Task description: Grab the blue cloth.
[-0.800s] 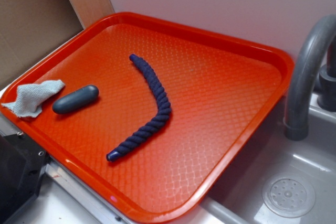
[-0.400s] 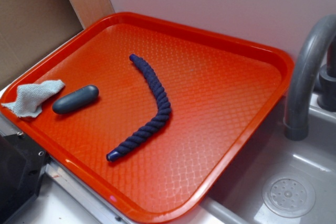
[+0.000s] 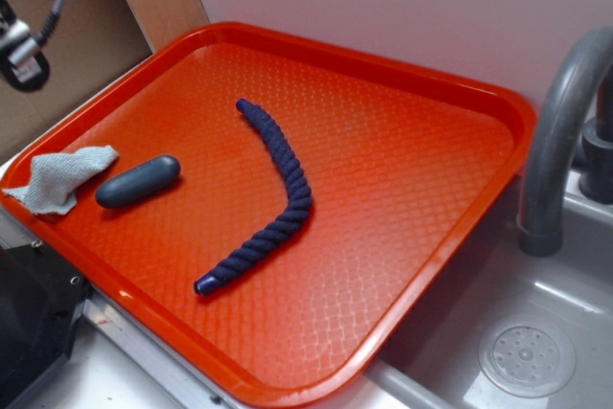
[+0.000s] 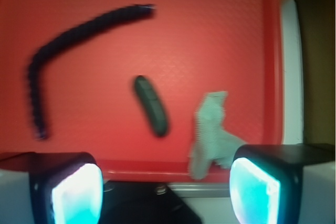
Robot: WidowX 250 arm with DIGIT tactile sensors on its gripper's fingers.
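The blue cloth is a small pale grey-blue rag lying crumpled over the tray's near-left rim. In the wrist view the blue cloth sits just ahead of my right finger. My gripper is open, its two fingers wide apart with nothing between them. It hovers above and behind the tray's edge, apart from the cloth. In the exterior view only a bit of the arm with a cable shows at the top left.
The orange tray also holds a dark grey capsule right beside the cloth and a long navy rope in the middle. A grey faucet and a sink drain lie to the right. A black block stands below the tray's left corner.
Part of the arm has come into the exterior view at the top left. The cloth, capsule and rope have not moved.
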